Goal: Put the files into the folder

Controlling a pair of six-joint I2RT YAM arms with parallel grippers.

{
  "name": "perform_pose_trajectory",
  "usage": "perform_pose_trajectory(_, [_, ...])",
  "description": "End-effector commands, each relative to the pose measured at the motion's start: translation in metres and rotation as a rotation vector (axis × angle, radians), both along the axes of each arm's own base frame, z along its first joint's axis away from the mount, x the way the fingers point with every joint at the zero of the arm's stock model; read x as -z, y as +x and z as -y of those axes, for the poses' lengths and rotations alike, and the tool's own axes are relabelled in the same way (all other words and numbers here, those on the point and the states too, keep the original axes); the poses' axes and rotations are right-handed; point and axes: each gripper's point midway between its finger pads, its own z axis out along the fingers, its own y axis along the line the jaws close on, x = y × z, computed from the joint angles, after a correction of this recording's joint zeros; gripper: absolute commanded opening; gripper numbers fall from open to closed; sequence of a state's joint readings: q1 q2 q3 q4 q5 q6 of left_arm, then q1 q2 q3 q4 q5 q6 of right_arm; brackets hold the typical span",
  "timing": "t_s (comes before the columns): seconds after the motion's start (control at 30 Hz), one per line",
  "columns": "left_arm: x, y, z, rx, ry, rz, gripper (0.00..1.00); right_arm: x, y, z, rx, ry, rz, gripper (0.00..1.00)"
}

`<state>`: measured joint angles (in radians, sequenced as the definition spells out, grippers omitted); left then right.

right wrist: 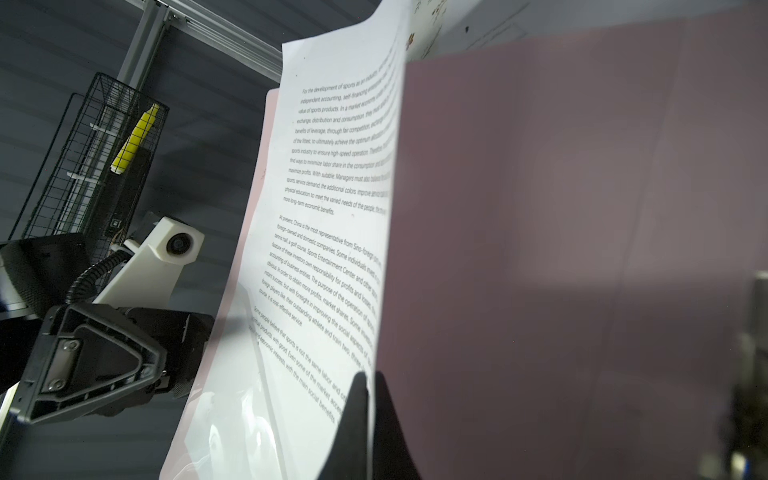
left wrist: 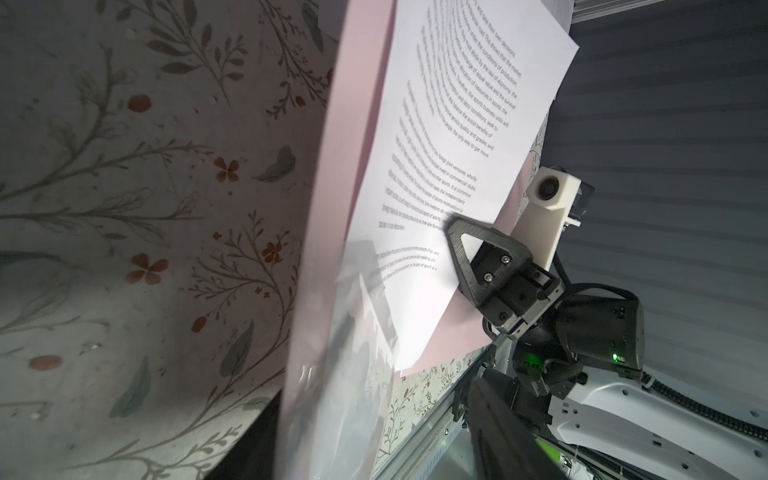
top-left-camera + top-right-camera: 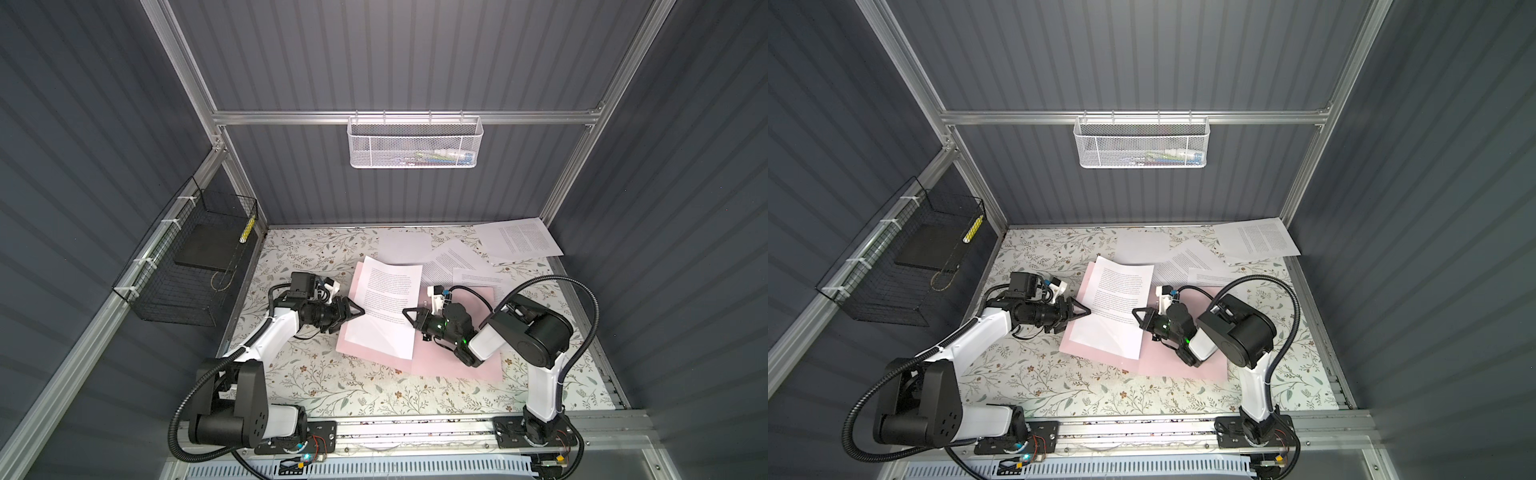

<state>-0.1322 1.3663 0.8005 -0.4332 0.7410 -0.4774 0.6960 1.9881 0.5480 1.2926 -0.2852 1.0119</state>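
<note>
Right gripper tight on thin white printed sheet over smooth pink folder; left gripper part-open alongside.

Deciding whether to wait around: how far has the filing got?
Done: the folder lies open, with one printed sheet on its left leaf. In hand: the right gripper, shut, seems to pinch that sheet's edge; the left gripper stands open at the opposite edge. Left: about four loose sheets lie on the table behind the folder, not yet filed.
</note>
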Motion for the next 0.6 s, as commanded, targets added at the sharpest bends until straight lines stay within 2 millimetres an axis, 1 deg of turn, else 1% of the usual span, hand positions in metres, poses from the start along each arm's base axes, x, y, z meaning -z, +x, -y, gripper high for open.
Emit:
perform_pose_trajectory(0.0, [0.006,-0.006,0.002,0.022,0.012,-0.021,0.65,0.004,-0.011,-0.004,-0.052,0.003,0.019,0.00])
perform_pose_trajectory(0.03, [0.006,-0.007,0.002,0.023,0.010,-0.022,0.65,0.004,-0.012,-0.005,-0.054,0.007,0.025,0.00])
perform_pose_trajectory(0.07, [0.005,-0.006,0.002,0.024,0.010,-0.019,0.65,0.003,-0.018,-0.008,-0.091,0.020,0.022,0.00])
perform_pose_trajectory(0.2, [0.005,-0.006,0.003,0.023,0.000,-0.024,0.65,0.005,-0.024,-0.011,-0.118,0.032,0.025,0.00])
perform_pose_trajectory(0.57, [0.007,-0.004,0.005,0.025,0.000,-0.030,0.65,0.011,-0.031,-0.012,-0.153,0.040,0.036,0.00])
